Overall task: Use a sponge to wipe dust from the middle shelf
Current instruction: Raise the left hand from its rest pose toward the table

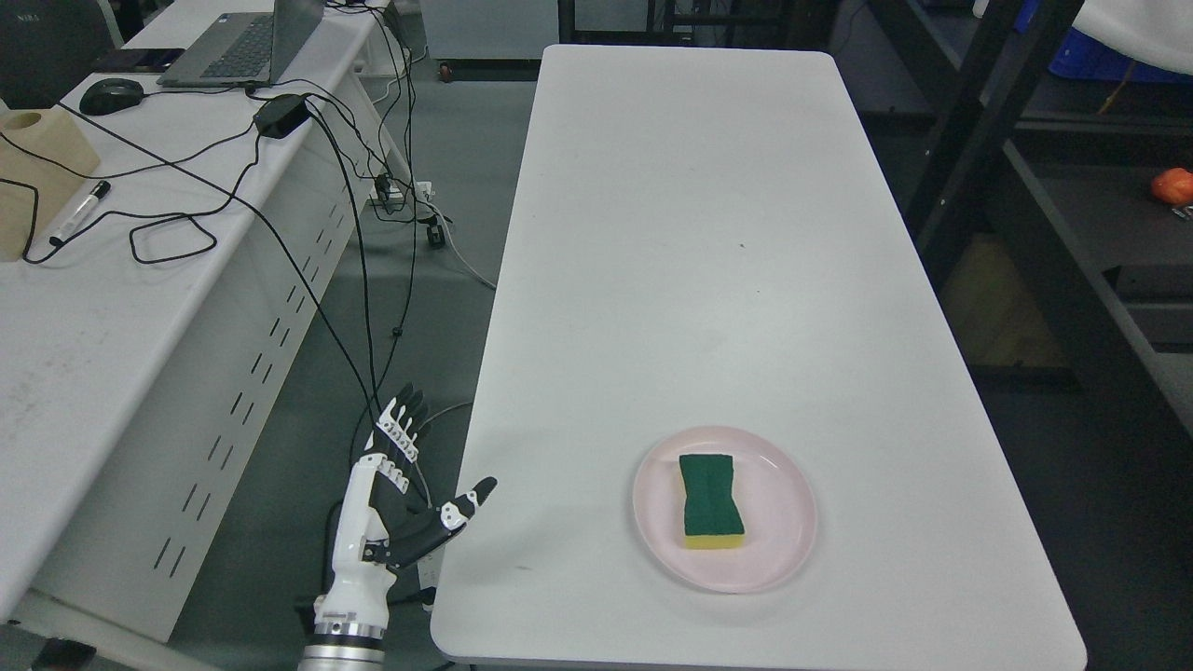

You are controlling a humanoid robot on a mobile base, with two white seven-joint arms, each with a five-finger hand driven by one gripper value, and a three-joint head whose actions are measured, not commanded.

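A sponge (712, 500) with a green scouring top and a yellow base lies flat on a pale pink plate (785, 550) near the front of the white table (690, 233). My left hand (410, 475) comes up from the bottom left, just off the table's left edge, well to the left of the plate. Its fingers are spread and hold nothing. My right hand does not show. A dark metal shelf rack (1072, 233) stands to the right of the table.
A second white desk (112, 280) on the left carries a laptop (244, 42), a mouse (111, 95), a marker (80, 212), a roll of beige paper and black cables that hang into the aisle. An orange object (1172, 186) lies on the rack.
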